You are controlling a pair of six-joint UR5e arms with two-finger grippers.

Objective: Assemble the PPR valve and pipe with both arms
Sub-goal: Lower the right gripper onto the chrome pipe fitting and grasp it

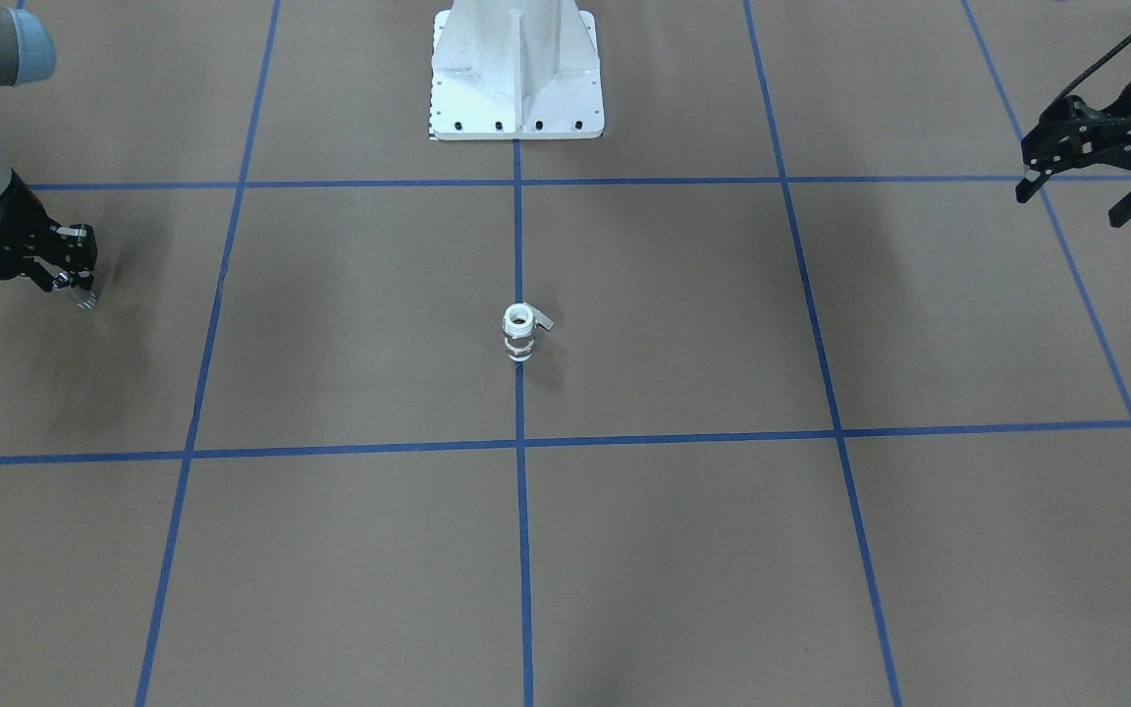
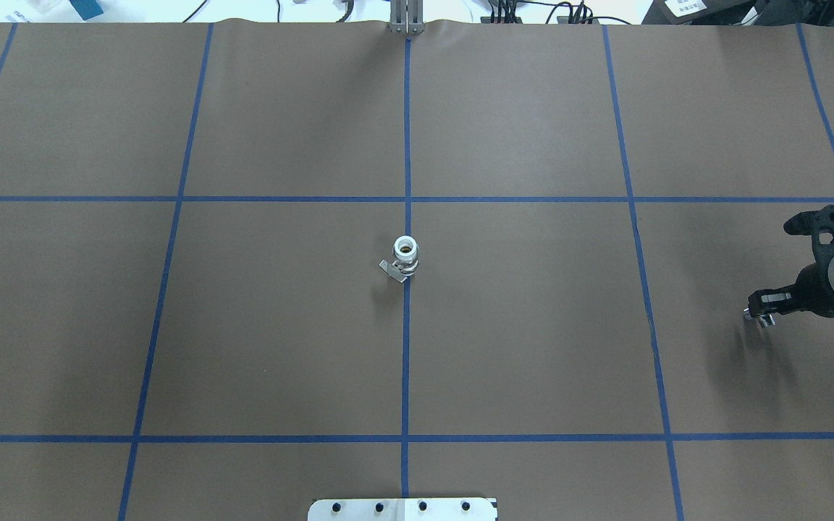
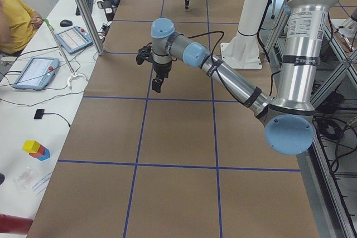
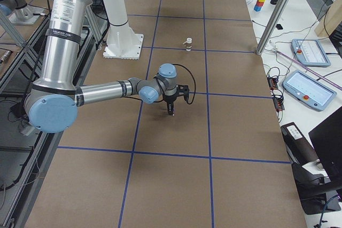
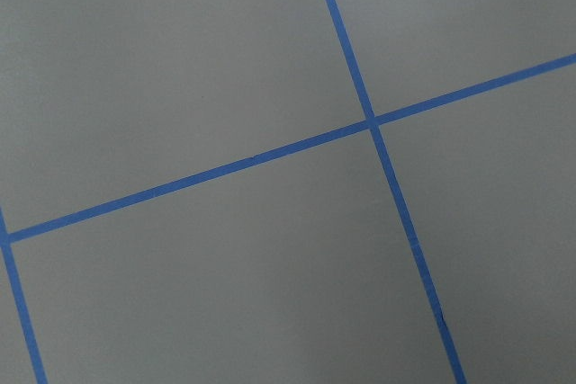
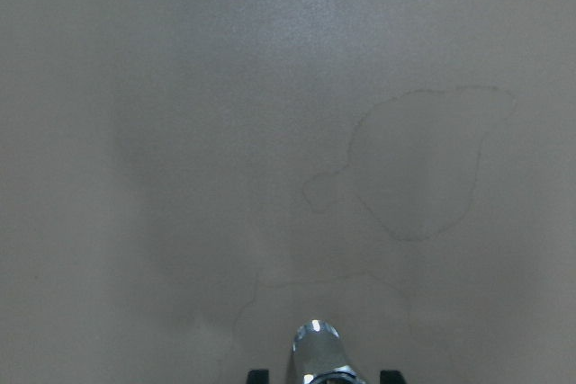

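Observation:
The PPR valve [image 1: 519,334] [image 2: 405,259] stands upright on the table's centre line, white with metal bands and a grey lever; it also shows small in the exterior right view [image 4: 187,42]. Nothing touches it. My right gripper [image 1: 75,283] [image 2: 763,315] hangs low over the table far to the robot's right, closing on the pipe [image 1: 84,298] [image 6: 316,352], a shiny silver stub pointing down. My left gripper [image 1: 1076,201] [image 3: 158,85] hovers far to the robot's left, open and empty. The left wrist view shows only table and tape.
The white pedestal base [image 1: 516,79] [image 2: 402,509] stands at the robot's edge of the table. Blue tape lines grid the brown surface. A person in yellow [image 3: 14,20] sits at a side bench with tablets, behind an aluminium post [image 3: 83,15].

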